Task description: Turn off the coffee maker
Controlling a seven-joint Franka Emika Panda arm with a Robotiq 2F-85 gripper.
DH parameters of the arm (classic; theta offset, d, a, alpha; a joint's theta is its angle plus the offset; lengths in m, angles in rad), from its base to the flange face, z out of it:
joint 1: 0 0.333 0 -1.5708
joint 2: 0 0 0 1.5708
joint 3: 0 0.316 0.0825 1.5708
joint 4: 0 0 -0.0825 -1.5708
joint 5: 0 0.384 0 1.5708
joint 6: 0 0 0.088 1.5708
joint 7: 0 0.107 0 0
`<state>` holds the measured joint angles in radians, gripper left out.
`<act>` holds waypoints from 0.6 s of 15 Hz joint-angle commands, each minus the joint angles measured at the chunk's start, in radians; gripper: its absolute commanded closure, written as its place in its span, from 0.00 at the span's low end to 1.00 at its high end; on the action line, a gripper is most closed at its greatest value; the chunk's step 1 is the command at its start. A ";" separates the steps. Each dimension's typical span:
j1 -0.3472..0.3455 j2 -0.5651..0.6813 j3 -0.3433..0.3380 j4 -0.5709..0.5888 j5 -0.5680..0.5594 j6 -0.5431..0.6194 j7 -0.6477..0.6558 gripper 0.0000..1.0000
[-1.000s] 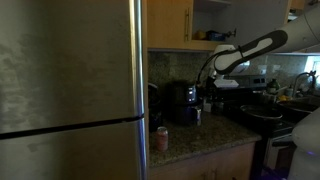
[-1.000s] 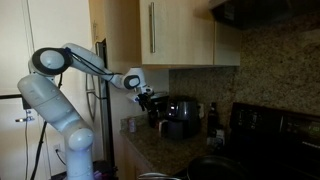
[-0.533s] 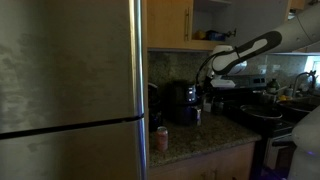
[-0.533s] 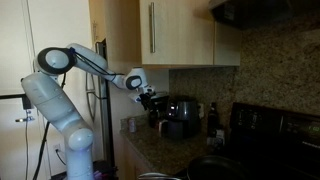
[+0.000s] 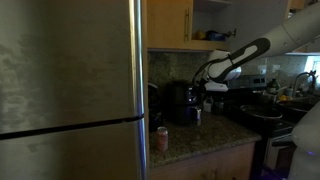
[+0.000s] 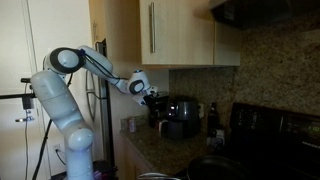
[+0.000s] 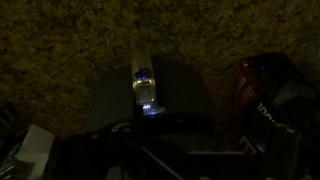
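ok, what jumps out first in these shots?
The steel fridge door fills the left half of an exterior view. The white arm reaches across, its gripper close to the black coffee maker. The wrist view is dark but for one small light.

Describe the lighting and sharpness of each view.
Wrist view: very dark and grainy, only a small white light glows. In an exterior view the refrigerator shows dull sheen and the coffee maker sits in shadow. In an exterior view the arm is evenly lit, slightly soft.
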<state>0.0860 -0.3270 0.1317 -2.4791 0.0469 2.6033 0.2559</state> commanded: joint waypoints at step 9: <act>-0.020 0.116 0.013 0.055 -0.012 0.060 0.058 0.00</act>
<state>0.0671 -0.2750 0.1465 -2.4572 0.0100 2.6337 0.3154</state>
